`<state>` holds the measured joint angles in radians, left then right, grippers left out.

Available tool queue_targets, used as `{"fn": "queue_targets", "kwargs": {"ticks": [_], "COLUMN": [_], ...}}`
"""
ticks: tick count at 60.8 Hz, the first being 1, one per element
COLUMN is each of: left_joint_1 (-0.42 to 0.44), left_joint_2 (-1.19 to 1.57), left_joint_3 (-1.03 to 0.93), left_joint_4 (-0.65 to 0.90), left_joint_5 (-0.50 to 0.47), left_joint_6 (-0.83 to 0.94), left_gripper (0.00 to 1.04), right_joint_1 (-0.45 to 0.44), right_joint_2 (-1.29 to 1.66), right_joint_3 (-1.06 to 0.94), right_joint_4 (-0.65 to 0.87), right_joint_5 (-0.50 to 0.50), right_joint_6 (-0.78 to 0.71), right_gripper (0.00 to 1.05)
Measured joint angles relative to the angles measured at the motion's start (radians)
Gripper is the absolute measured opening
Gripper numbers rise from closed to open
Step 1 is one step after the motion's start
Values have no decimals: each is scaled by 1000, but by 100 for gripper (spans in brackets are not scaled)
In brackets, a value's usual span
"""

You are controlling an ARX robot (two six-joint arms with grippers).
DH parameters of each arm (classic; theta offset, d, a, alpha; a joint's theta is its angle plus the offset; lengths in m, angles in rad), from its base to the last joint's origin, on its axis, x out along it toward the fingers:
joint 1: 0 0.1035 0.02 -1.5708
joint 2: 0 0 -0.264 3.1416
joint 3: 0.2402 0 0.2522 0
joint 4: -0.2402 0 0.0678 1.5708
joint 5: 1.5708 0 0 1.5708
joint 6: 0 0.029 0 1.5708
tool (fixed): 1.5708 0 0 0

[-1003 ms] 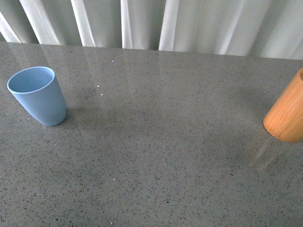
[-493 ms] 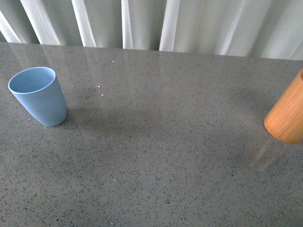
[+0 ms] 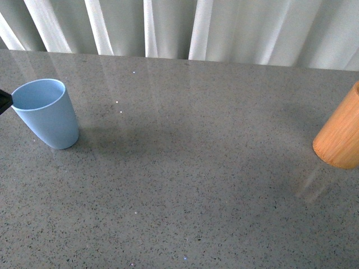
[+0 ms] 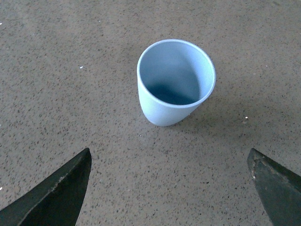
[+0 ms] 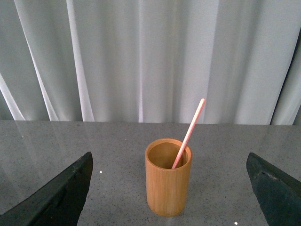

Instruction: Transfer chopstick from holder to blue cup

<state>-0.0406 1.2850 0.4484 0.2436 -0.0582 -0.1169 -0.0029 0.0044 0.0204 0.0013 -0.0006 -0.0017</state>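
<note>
The blue cup (image 3: 45, 115) stands upright at the left of the grey table. In the left wrist view the blue cup (image 4: 175, 82) is empty, and my left gripper (image 4: 169, 188) is open just short of it, with nothing between its fingers (image 4: 56, 193). A dark tip of that gripper (image 3: 4, 102) shows at the picture's left edge. The holder (image 3: 341, 137) stands at the far right, cut off by the frame. In the right wrist view the holder (image 5: 168, 176) has one pinkish-red chopstick (image 5: 189, 133) leaning in it. My right gripper (image 5: 169, 157) is open, facing the holder from a distance.
The grey speckled table (image 3: 185, 179) stretches between the cup and the holder. A white curtain (image 3: 185, 28) hangs behind the table's far edge.
A dark tip of the left gripper has come into the front view at the left edge, beside the blue cup. The cup and the holder stand as before.
</note>
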Motion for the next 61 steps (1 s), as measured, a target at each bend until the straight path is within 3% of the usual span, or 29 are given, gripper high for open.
{"fn": "queue_targets", "kwargs": {"ticks": [32, 61], "left_joint_1": [0, 68], "left_joint_2": [315, 436], "left_joint_3": [196, 274], "left_joint_4": [103, 123], "left_joint_5": [9, 17], "left_joint_6": [153, 207], "left_gripper": [98, 98], "right_joint_1": [0, 0], "right_joint_2": [0, 0], "right_joint_3": [0, 0], "right_joint_4": [0, 0], "right_joint_5": [0, 0], "right_joint_6": [0, 0], "right_gripper": [95, 95]}}
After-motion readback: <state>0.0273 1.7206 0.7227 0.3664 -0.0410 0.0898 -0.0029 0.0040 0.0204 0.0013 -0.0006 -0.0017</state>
